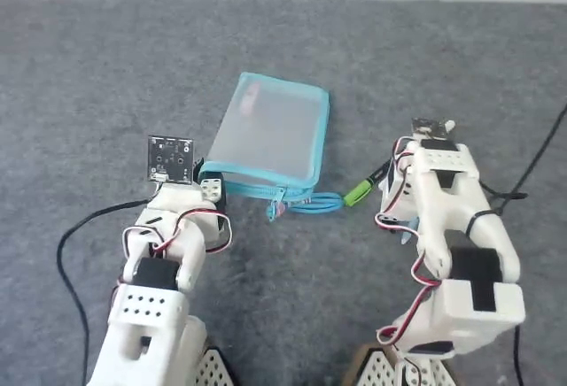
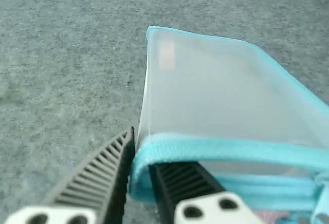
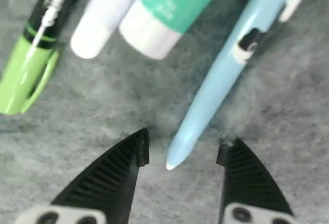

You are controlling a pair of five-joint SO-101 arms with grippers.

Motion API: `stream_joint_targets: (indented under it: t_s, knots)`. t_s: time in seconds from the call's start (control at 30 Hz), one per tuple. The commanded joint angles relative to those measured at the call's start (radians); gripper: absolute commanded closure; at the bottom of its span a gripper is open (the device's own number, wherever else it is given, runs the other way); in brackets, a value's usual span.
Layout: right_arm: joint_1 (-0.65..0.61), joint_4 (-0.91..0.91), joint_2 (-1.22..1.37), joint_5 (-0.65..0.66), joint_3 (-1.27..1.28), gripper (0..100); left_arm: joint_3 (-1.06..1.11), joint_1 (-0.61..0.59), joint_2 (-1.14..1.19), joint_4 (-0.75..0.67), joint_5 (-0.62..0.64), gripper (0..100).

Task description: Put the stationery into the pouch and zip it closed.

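Observation:
A translucent pouch (image 1: 270,134) with turquoise trim rests on the grey table, its zipper edge toward the arms and held up off the table. My left gripper (image 2: 139,172) is shut on the pouch's (image 2: 221,95) near corner at the turquoise zipper tape. My right gripper (image 3: 180,152) stands open above the stationery, its two black fingers on either side of the tip of a light blue pen (image 3: 226,64). Beside that pen lie a teal-and-white glue stick (image 3: 164,13), a white stick (image 3: 103,18) and a green-and-black marker (image 3: 31,64). The marker's green end (image 1: 359,193) pokes out by the right arm.
A turquoise wrist cord (image 1: 310,203) trails from the pouch's zipper pull toward the marker. Grey carpet-like table surface (image 1: 106,76) spreads open to the left and behind the pouch. Black cables run beside both arm bases.

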Motion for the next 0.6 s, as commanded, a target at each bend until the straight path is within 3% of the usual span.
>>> stream_joint_targets:
  t_s: [0.0,0.17,0.33,0.57]
  knots:
    - [0.047,-0.019,0.015,0.014,-0.034,81.1,-0.039,-0.006,0.0,-0.011,0.012,99]
    - [0.07,-0.041,0.031,0.017,-0.032,93.1,-0.038,-0.009,0.0,-0.011,0.012,99]
    - [0.07,-0.021,0.018,0.028,-0.035,95.4,-0.038,-0.009,0.0,-0.011,0.012,99]
    - [0.061,0.081,-0.219,0.227,-0.06,99.2,-0.038,-0.003,0.0,-0.012,0.012,99]
